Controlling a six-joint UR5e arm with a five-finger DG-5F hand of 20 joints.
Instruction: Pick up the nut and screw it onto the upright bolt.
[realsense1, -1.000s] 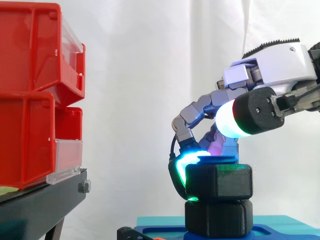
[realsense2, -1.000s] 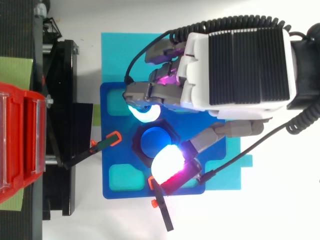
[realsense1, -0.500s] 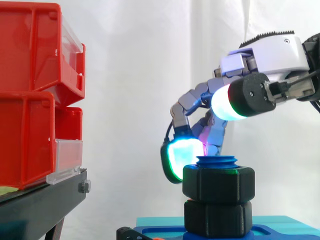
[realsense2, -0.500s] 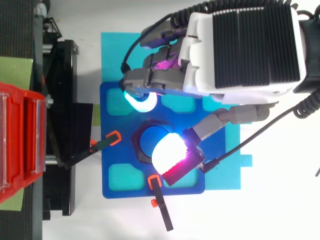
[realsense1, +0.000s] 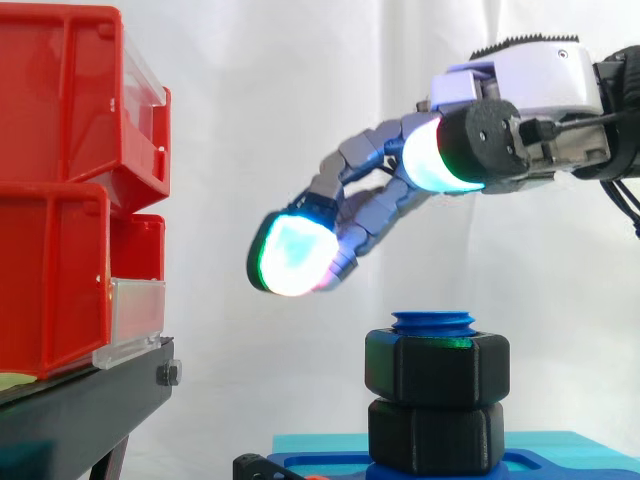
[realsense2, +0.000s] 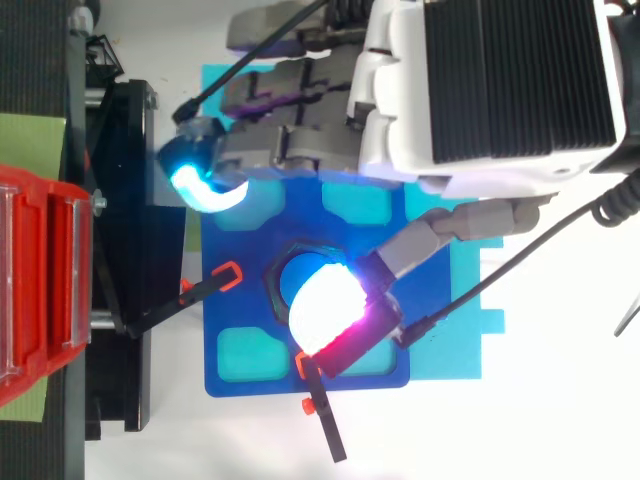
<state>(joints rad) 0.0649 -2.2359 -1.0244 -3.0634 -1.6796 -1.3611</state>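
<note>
A black hexagonal nut (realsense1: 437, 368) sits threaded on the blue upright bolt (realsense1: 434, 322), above a second black nut (realsense1: 436, 436) at the bolt's base. The bolt stands on a blue base plate (realsense2: 245, 300). My hand (realsense1: 520, 100) hovers above and to the right of the nut, clear of it. Its fingers (realsense1: 345, 205) are stretched out straight toward the left, with glowing fingertips (realsense1: 292, 256), and hold nothing. From above, the thumb's glowing pad (realsense2: 322, 306) covers part of the bolt top (realsense2: 295, 275).
Red bins (realsense1: 70, 190) are stacked on a black stand (realsense1: 80, 410) at the left. Orange-tipped black clamps (realsense2: 205, 288) hold the base plate, which lies on a cyan mat (realsense2: 440, 330).
My hand let go of the upper nut, lifted away and straightened its fingers out to the left. The nut stays on the bolt.
</note>
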